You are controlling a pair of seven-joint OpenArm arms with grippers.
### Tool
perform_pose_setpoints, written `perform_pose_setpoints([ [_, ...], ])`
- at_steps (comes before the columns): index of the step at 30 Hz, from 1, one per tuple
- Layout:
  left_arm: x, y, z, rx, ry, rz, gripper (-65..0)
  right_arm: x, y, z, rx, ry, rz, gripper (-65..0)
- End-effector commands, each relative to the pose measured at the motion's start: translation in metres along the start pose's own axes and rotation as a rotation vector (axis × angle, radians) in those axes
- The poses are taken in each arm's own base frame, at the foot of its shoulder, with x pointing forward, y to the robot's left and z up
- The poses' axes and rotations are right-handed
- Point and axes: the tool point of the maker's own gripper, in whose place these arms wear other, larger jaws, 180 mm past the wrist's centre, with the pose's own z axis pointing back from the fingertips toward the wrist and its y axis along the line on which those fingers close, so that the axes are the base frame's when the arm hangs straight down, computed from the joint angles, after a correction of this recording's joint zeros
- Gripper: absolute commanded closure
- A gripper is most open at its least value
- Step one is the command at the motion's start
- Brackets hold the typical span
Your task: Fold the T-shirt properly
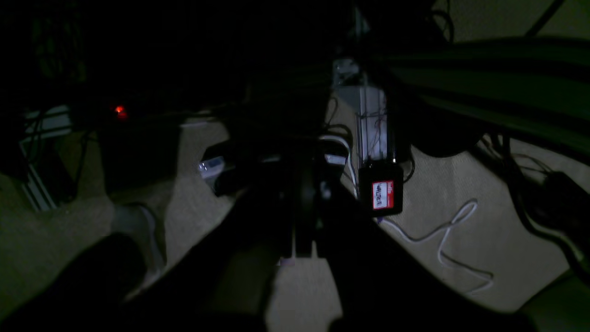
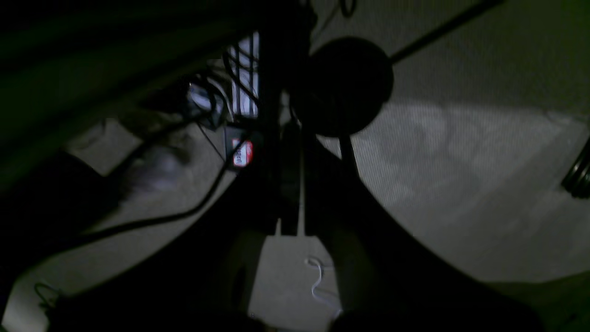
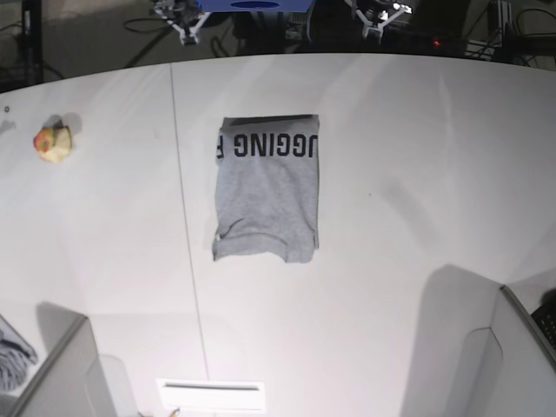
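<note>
The heather-grey T-shirt [image 3: 266, 187] lies folded into a tall rectangle in the middle of the white table [image 3: 417, 174], with a band of black capital letters across its far end. Both arms are pulled back beyond the table's far edge. My right gripper [image 3: 188, 26] hangs at the top left of the base view and my left gripper [image 3: 380, 19] at the top right, both well away from the shirt. In the dark wrist views, the left gripper [image 1: 302, 251] and the right gripper [image 2: 290, 230] have their jaws together over carpet and cables, holding nothing.
A small yellow-and-red toy [image 3: 53, 143] sits near the table's left edge. A striped grey cloth scrap [image 3: 12, 360] shows at the lower left beside a grey bin wall [image 3: 65, 369]. Another bin wall [image 3: 521, 339] stands at the lower right. A white slotted panel [image 3: 211, 395] lies at the near edge.
</note>
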Motion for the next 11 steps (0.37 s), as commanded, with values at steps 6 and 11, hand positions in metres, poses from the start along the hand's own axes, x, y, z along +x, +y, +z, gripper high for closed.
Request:
perform_pose_setpoints([
  [6, -0.006, 0.003, 0.002, 0.005, 0.006, 0.002, 0.0, -0.004, -0.007, 0.002, -0.011, 0.005, 0.0, 0.0],
  [11, -0.006, 0.012, 0.003, 0.018, 0.008, -0.003, 0.0, -0.003, -0.002, 0.001, -0.004, 0.003, -0.002, 0.0],
])
